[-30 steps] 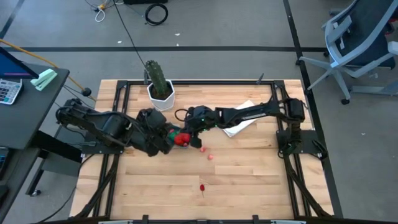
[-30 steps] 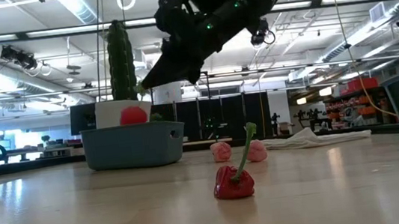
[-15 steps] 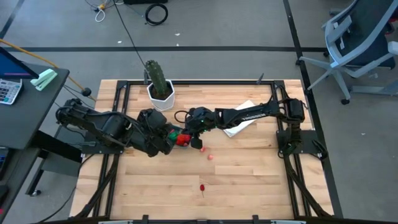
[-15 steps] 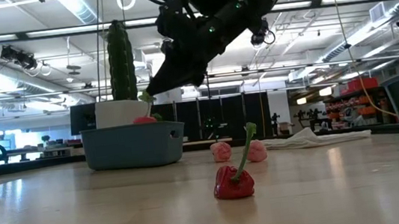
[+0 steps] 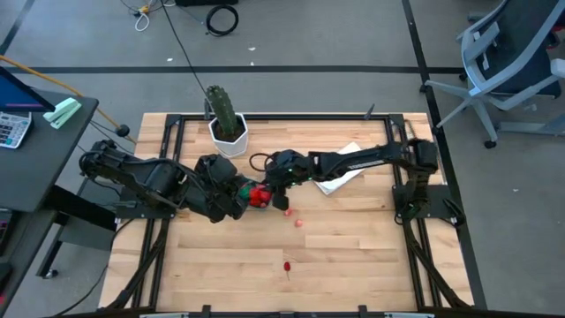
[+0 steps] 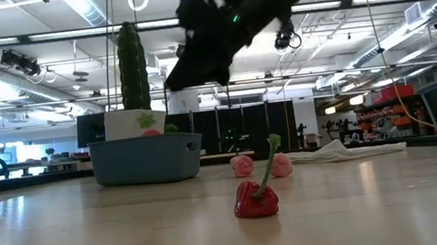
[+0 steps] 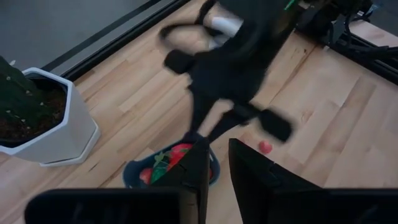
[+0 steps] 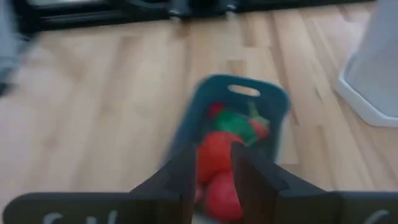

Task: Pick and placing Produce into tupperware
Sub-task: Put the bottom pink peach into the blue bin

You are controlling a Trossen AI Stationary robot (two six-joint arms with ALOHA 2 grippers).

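The teal tupperware (image 6: 147, 159) stands flat on the table in front of the cactus pot. It holds red and green produce (image 8: 233, 127), also seen in the left wrist view as produce (image 7: 169, 158). My right gripper (image 8: 214, 180) hovers open just above it and holds nothing; in the high view that gripper (image 5: 270, 184) is at the container's right. My left gripper (image 7: 217, 180) hangs above the container's left side (image 5: 235, 201), with a narrow gap between its fingers and nothing in it. A red pepper (image 6: 256, 199) and two pink fruits (image 6: 241, 165) (image 6: 279, 165) lie on the table.
The tall cactus in its white pot (image 5: 228, 131) stands just beyond the container. A white cloth (image 5: 340, 177) lies under the right arm. The pink fruits (image 5: 285, 212) (image 5: 299, 223) lie near the table's middle and the pepper (image 5: 288, 264) toward the near edge, with bare wood around them.
The red fruit that showed above the container's rim a second ago has sunk below it into the container. My right gripper has opened above the container. The left arm has kept still.
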